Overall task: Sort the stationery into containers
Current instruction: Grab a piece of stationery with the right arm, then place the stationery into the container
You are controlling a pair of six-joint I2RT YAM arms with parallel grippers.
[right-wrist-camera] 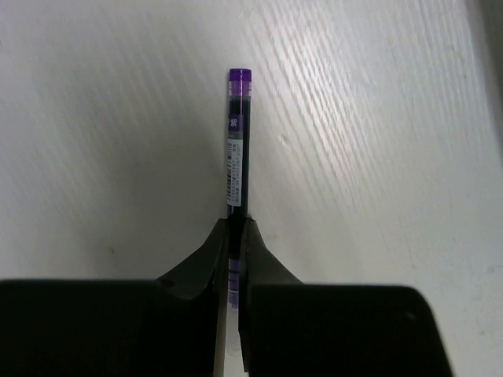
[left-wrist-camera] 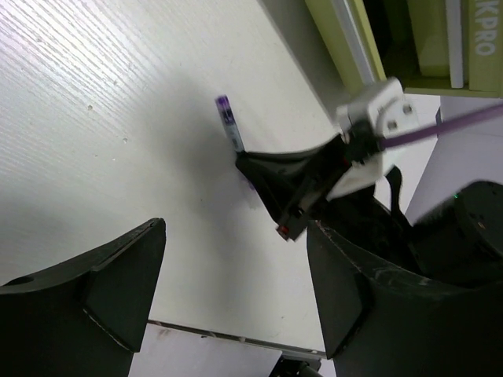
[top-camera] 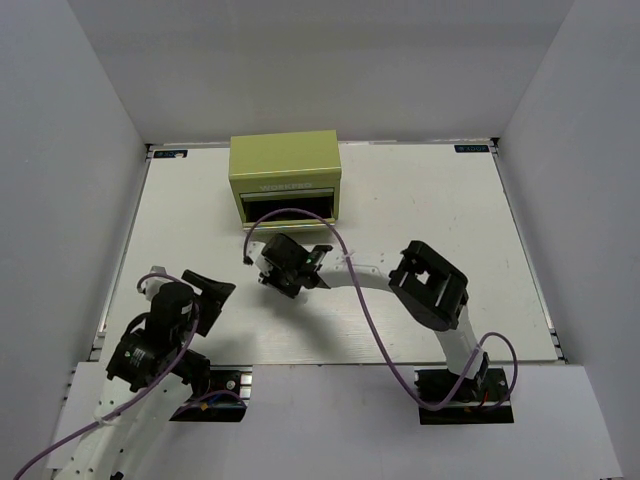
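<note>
**Q:** What containers are there, and what is in them?

**A:** There is one, an olive-green metal chest with pale lettering. It stands at the far middle of a white table. Its front shows a dark opening, and I cannot tell whether anything lies inside.

**Q:** How much stationery can be counted?

**A:** One piece is in view, a thin dark pen with a purple cap. It is on the near side of the chest, a little left of the table's centre and well apart from the chest. It sits low over the tabletop, and I cannot tell whether it touches the surface.

**Q:** And the grippers?

**A:** There are two. The right gripper is pinched tight near the pen's middle, with the purple cap pointing away from its fingers. The left gripper is near the table's left front. Its jaws are spread wide with nothing between them, and it faces the pen.
</note>
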